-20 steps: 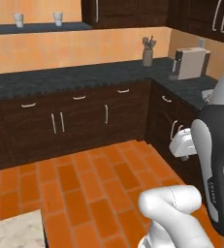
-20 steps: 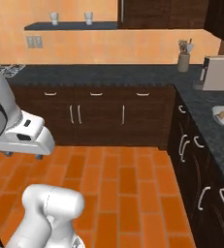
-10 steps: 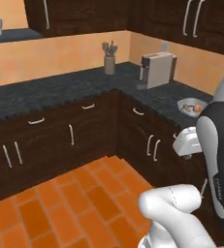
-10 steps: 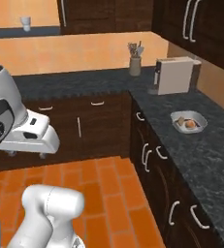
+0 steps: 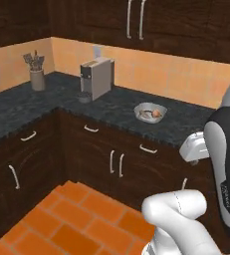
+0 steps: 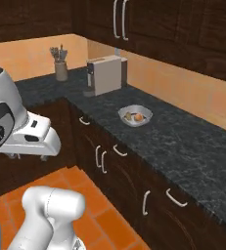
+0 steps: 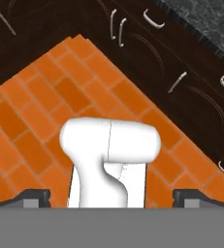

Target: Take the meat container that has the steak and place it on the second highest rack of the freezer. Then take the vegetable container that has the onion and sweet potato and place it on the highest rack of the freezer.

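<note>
I'm driving the base toward the counter (image 6: 183,146), so the step in hand, as I judge it, is getting in reach of a container; neither is picked up yet. The bowl (image 6: 135,116) sits on the counter nearer me than the coffee machine (image 6: 106,74), well apart from it, with the onion (image 6: 139,117) inside beside a paler piece I take for the sweet potato. I'd keep the arm tucked, stop square to the bowl, and look for the steak tray first. The gripper (image 7: 111,197) hangs released, tips spread wide, empty, aimed at the brick floor (image 7: 45,101). The right base view looks down into the bowl; the hand view adds the drawer handles (image 7: 117,22) below the counter edge.
</note>
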You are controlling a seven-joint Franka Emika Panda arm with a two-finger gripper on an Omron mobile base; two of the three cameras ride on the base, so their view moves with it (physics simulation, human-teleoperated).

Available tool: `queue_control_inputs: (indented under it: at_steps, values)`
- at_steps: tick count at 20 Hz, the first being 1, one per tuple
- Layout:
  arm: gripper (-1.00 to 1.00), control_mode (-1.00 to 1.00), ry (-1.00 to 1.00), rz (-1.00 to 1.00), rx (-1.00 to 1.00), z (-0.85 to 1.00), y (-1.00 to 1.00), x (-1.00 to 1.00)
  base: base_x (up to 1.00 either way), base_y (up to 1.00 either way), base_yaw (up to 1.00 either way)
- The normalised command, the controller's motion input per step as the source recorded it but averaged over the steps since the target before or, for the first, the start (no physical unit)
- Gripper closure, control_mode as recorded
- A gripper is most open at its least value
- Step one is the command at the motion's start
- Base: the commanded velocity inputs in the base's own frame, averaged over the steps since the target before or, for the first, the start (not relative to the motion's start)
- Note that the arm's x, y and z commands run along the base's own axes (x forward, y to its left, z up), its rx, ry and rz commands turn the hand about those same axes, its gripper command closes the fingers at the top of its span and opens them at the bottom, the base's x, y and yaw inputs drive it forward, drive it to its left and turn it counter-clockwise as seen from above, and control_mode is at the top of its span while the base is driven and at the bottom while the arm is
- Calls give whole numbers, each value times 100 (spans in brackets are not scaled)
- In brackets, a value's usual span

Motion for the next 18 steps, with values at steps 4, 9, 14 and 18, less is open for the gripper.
queue_control_inputs:
  at_steps: [4, 9, 14, 18]
  values:
    - [-100, 100, 0, 0, 0, 0, 0, 0, 81, 43, -63]
    - [-100, 100, 0, 0, 0, 0, 0, 0, 85, 33, -61]
    - [-100, 100, 0, 0, 0, 0, 0, 0, 78, 21, -56]
    - [-100, 100, 0, 0, 0, 0, 0, 0, 30, 38, -45]
